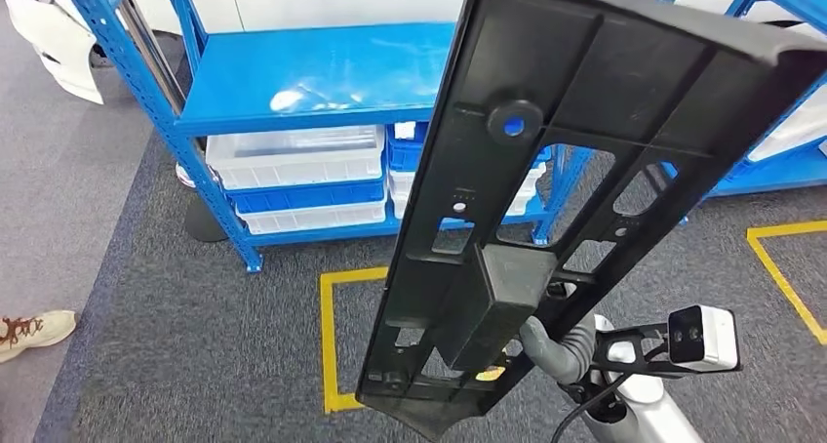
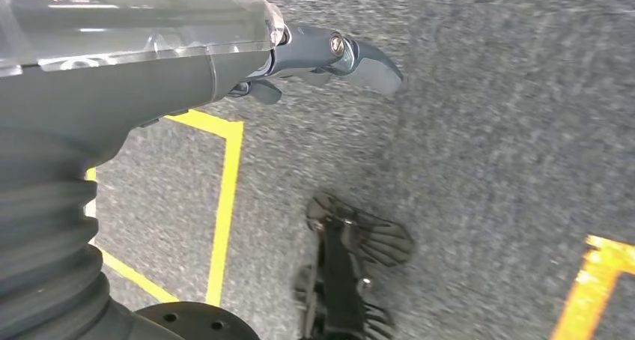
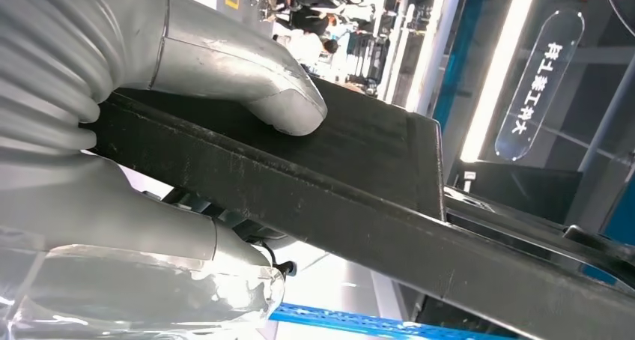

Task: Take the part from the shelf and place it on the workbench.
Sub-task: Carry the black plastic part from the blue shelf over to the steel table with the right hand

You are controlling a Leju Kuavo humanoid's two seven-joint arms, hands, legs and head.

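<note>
Right hand (image 1: pixel 558 350) grips the black plastic part (image 1: pixel 575 170) near its lower end, thumb (image 3: pixel 288 104) pressed on the flat face; part held up, tilted, in front of the blue shelf (image 1: pixel 312 77), off any surface. Left hand (image 2: pixel 329 59) holds nothing, fingers loosely curled, hanging over grey carpet (image 2: pixel 494 130) with yellow floor tape (image 2: pixel 225 205). White bins (image 1: pixel 297 160) sit on the shelf's lower level.

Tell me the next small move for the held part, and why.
Probably turn away from the shelf, keeping the grip. The right robot hand already clamps the black part clear of the shelf, and no workbench is in sight.
</note>
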